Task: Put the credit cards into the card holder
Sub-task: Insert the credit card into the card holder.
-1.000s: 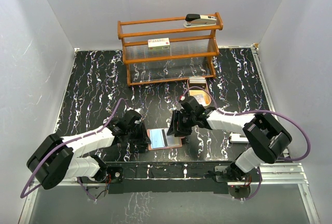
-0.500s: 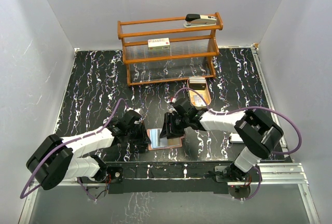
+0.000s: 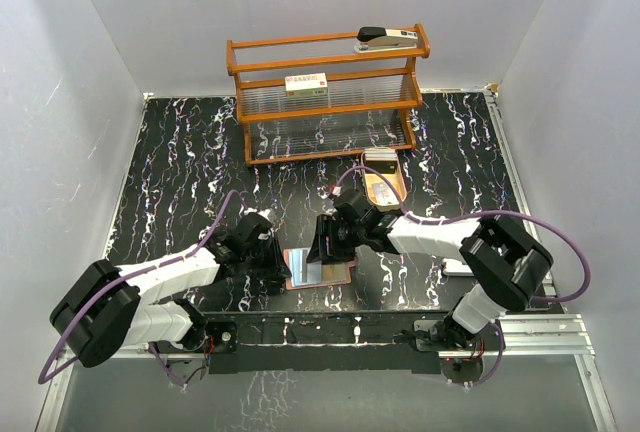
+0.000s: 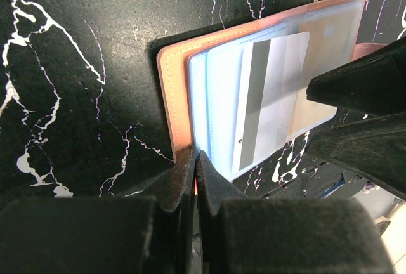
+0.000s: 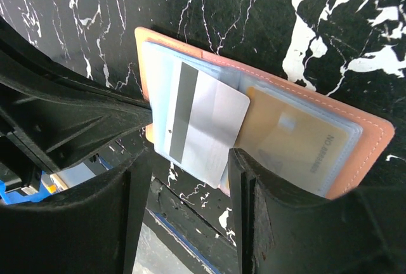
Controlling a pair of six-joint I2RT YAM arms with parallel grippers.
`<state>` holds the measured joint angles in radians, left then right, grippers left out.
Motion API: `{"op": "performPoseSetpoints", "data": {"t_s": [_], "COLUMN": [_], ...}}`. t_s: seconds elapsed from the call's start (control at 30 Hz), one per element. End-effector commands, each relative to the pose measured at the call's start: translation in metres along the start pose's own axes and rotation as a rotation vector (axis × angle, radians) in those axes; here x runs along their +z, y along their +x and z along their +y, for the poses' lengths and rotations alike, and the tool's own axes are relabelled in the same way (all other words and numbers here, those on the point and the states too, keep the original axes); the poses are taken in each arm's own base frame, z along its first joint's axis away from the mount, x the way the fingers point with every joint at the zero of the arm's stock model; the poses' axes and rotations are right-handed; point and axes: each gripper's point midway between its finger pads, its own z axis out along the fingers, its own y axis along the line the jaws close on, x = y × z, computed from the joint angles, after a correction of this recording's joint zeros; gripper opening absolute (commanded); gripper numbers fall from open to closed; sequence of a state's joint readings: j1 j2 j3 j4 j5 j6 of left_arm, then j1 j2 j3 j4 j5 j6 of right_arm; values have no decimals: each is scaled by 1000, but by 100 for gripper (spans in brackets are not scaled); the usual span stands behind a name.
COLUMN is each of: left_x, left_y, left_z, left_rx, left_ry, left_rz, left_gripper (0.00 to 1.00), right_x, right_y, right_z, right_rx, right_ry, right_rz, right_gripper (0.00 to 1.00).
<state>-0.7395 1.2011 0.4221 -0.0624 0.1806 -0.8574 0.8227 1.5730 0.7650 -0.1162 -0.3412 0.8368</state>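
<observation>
Near edge of the worktop (image 3: 180,182): the card holder (image 3: 318,270) lies open between both arms. The left hand (image 4: 195,160) is pressed together right at its left edge, I guess pinning it so it can't slide. The right hand (image 5: 188,160) is spread around a striped white card (image 5: 203,118) half in a clear pocket. Contact's hard to call. Further right, the arm half hides a pale flat thing (image 3: 456,266).

Access to card holder (image 3: 315,274): left claw (image 4: 195,156) blocks left edge, right claw (image 5: 187,166) straddles white card (image 5: 203,125); far side free.
</observation>
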Motion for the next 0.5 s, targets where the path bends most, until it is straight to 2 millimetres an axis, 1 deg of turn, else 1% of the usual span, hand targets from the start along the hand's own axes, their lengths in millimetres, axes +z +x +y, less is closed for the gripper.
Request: {"op": "performPoseSetpoints", "data": {"t_s": [0.0,0.23,0.3,0.47], "left_x": [0,1,1,1], "left_y": [12,11,10,10], "left_z": [9,9,8,8], "left_rx": [-7,-12,-12,-7], "left_ry": [-21,-19,-17,-24], "left_rz": [35,28,26,32], "left_gripper": [0,0,0,0], "right_x": [-7,7,8,12], "right_y": [-21,-20,-20,-18], "right_z": [15,10,14,28], "right_rx": [-23,-12,5,-21], "right_ry": [-22,-5,-16,-74], "right_rz": [-90,-69,-75,-66], "right_gripper": [50,50,50,46]}}
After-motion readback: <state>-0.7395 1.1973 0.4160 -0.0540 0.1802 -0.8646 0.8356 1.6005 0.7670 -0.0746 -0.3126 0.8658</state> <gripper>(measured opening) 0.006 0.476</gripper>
